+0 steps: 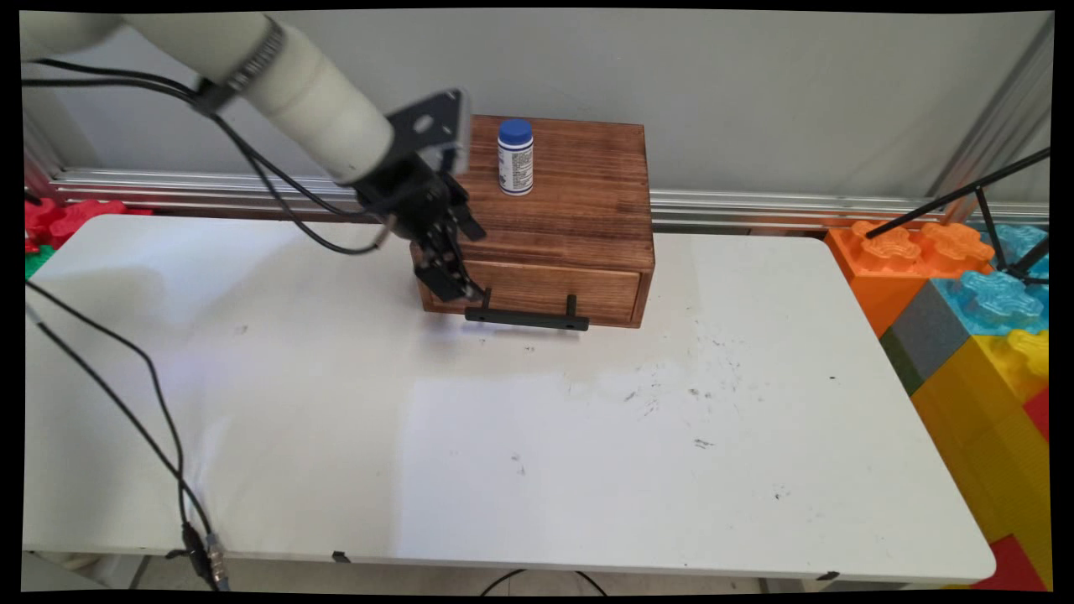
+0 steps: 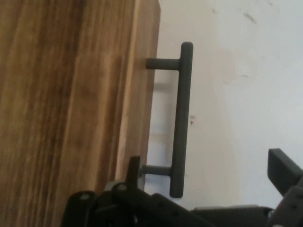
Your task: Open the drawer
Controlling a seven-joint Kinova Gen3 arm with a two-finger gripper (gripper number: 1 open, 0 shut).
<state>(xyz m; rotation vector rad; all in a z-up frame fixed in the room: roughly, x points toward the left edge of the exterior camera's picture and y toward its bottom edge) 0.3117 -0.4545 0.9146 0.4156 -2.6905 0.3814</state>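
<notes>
A brown wooden box (image 1: 570, 214) stands at the back of the white table (image 1: 537, 436). Its drawer (image 1: 550, 288) is pushed in and carries a black bar handle (image 1: 527, 319). On the box's top stands a small white bottle with a blue cap (image 1: 515, 157). My gripper (image 1: 457, 289) hangs at the handle's left end, pointing down at the drawer front. In the hand view the gripper (image 2: 206, 163) is open. It is still moving in the air above the handle (image 2: 180, 118), which is untouched and not yet between the fingers.
Large orange, blue and yellow toy blocks (image 1: 965, 294) are stacked off the table's right edge, with black rods (image 1: 977, 197) over them. Red and green blocks (image 1: 59, 220) sit at the far left. Black cables (image 1: 155, 394) hang over the table's left side.
</notes>
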